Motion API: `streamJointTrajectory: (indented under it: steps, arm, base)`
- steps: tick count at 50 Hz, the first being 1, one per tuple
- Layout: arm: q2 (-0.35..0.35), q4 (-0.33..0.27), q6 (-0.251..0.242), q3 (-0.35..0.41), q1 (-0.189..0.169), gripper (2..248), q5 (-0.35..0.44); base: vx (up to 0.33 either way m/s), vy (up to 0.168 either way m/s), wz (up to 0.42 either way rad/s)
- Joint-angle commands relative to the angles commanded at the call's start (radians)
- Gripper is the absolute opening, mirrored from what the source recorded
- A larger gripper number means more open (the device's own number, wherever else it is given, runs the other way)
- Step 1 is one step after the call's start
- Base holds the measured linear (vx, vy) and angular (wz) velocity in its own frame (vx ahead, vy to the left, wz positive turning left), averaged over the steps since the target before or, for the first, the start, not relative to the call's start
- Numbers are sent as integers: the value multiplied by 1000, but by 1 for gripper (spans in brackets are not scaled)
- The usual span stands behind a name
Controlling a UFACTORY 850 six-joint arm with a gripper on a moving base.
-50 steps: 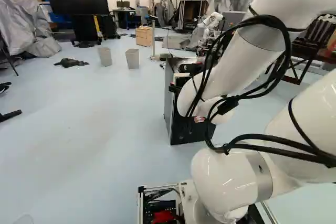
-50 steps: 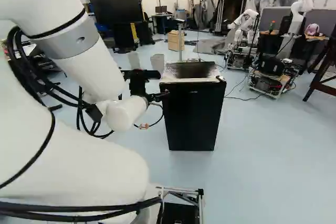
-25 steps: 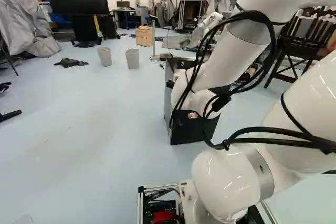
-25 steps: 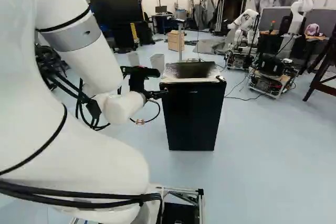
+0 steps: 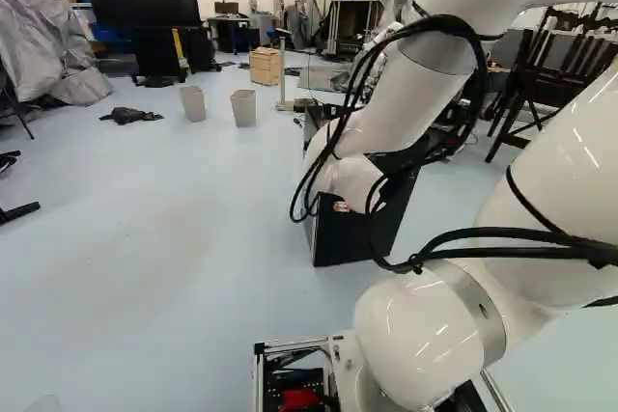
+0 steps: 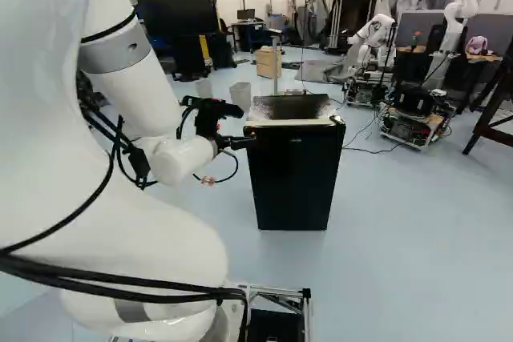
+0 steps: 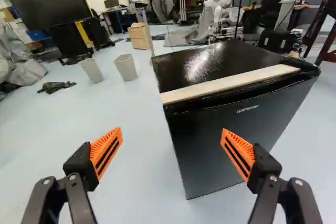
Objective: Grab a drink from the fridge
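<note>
The small black fridge (image 6: 294, 174) stands on the floor with its door shut, just right of my gripper (image 6: 250, 141) in the right base view. In the left base view the arm hides much of the fridge (image 5: 362, 233). The wrist view shows my gripper (image 7: 172, 148) wide open with nothing between its orange pads. The fridge (image 7: 226, 135) is ahead of it; its near left edge runs between the two fingers, and the right finger overlaps the door front. A pale strip (image 7: 228, 83) runs along the top's front edge. No drink is visible.
Two grey bins (image 5: 192, 103) (image 5: 243, 108) and a wooden box (image 5: 265, 66) stand beyond the fridge to its left. Another robot (image 6: 373, 35) is behind it, near a wheeled cart (image 6: 413, 118). A dark wooden chair (image 5: 550, 79) stands at the right of the left base view.
The arm's upper links and wrist have swung leftward in the left base view, uncovering more of the fridge's front. My gripper stays near the fridge's upper left edge. The base and fridge have not moved.
</note>
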Motion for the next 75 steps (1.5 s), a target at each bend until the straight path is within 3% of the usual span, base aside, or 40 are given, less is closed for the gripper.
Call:
streamJointTrajectory:
  steps: [38,55,75]
  arm:
    - [-109,321,0,-105,128,247,70]
    - [-165,393,0,-159,180,247,86]
    - [-286,462,0,-235,235,247,109]
  base:
    - [0,0,0]
    - [0,0,0]
    - [0,0,0]
